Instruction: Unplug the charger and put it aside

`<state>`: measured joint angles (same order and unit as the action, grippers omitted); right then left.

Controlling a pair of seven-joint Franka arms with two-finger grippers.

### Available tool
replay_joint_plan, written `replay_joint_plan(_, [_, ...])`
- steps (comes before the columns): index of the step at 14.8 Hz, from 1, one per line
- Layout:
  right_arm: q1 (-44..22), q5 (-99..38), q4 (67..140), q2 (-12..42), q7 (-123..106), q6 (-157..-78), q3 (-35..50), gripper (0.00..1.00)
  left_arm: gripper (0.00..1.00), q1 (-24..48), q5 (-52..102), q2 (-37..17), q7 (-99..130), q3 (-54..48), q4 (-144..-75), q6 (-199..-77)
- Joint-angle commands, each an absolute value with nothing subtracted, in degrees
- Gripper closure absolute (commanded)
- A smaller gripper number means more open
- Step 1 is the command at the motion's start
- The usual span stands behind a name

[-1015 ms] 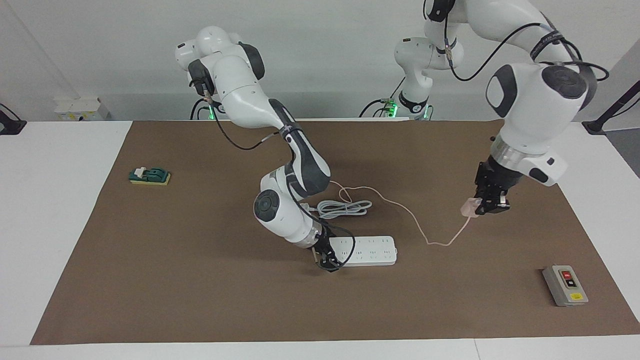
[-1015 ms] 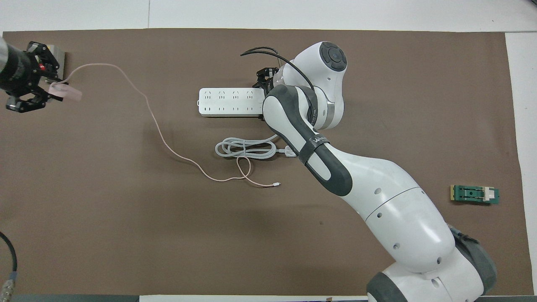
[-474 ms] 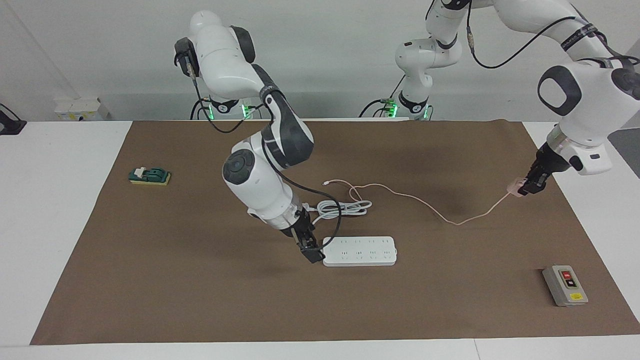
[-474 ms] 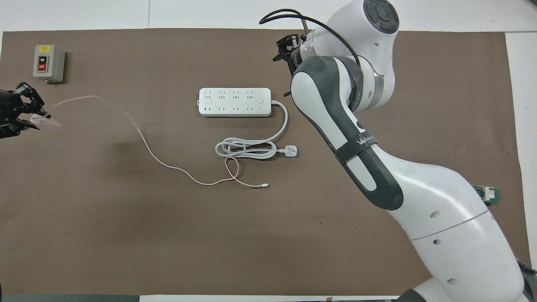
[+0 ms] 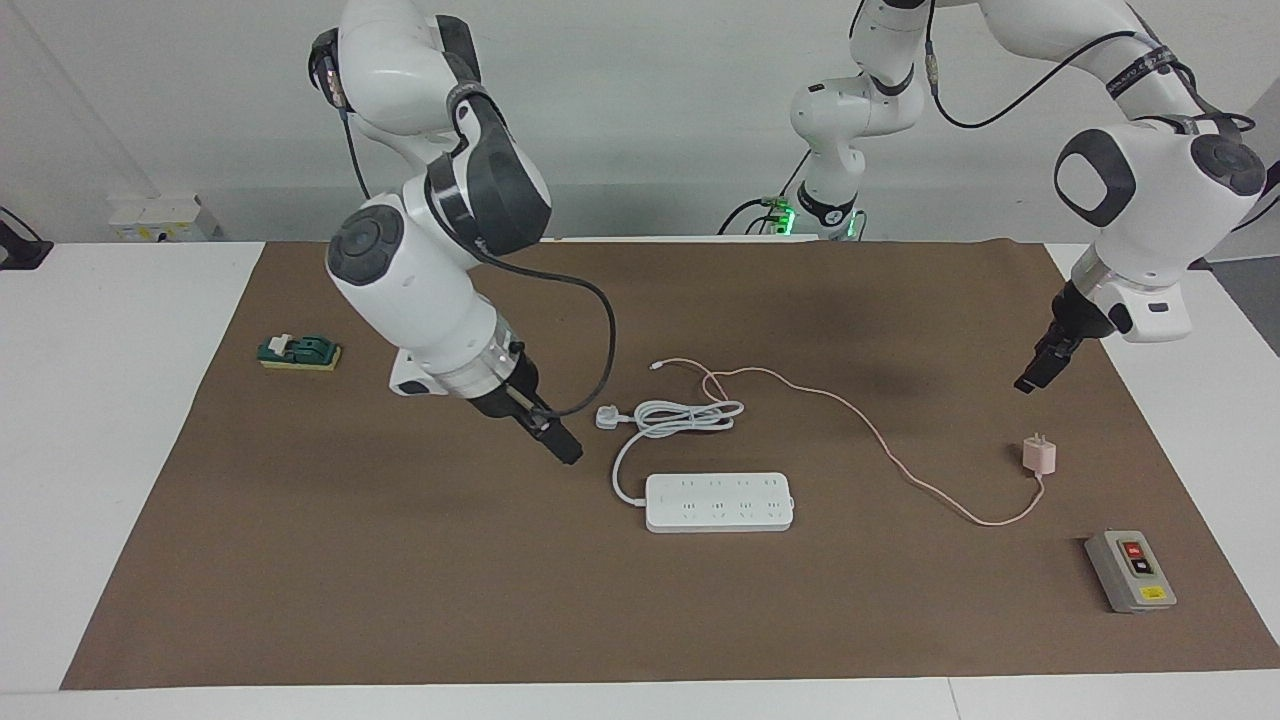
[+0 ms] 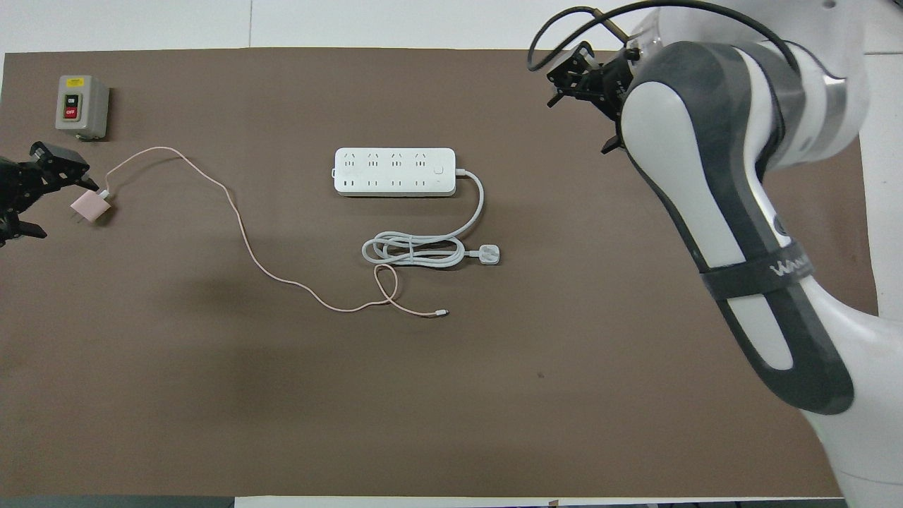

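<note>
The pale pink charger [image 5: 1040,457] lies on the brown mat toward the left arm's end, prongs sideways, free of the white power strip [image 5: 720,502]. It also shows in the overhead view [image 6: 88,207]. Its thin pink cable [image 5: 880,440] trails across the mat to the coiled white cord [image 5: 690,415]. My left gripper [image 5: 1035,375] is open and empty, raised over the mat just beside the charger; it shows in the overhead view [image 6: 53,201]. My right gripper [image 5: 562,448] hangs in the air, off the power strip [image 6: 395,171], toward the right arm's end.
A grey switch box [image 5: 1130,572] with a red button sits farther from the robots than the charger. The strip's white plug [image 5: 605,416] lies on the mat by the coil. A small green block [image 5: 298,352] sits toward the right arm's end.
My left gripper carried the charger toward the left arm's end, let it go onto the mat and rose. My right gripper lifted off the power strip and drew back.
</note>
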<state>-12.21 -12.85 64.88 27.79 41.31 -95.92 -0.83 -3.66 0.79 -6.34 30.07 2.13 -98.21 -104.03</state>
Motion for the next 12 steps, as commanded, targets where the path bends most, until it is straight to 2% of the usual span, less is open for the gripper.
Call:
replay_joint_plan(1, [-9.94,-8.71,71.72,21.1,25.71,-95.19,-0.53,0.0,0.0,-3.16,0.26,-6.51,18.06,2.64,-92.3,-95.12])
replay_joint_plan(6, [-6.86,-3.96,71.72,16.62,6.62,-89.23,-0.53,0.0,0.0,-2.9,0.18,-1.94,5.83,1.76,-90.88,-85.55])
replay_joint_plan(12, [-5.71,1.75,72.07,12.4,-2.98,-83.15,-0.53,0.0,0.0,-2.46,0.09,-0.8,0.53,-1.41,-87.11,-78.67])
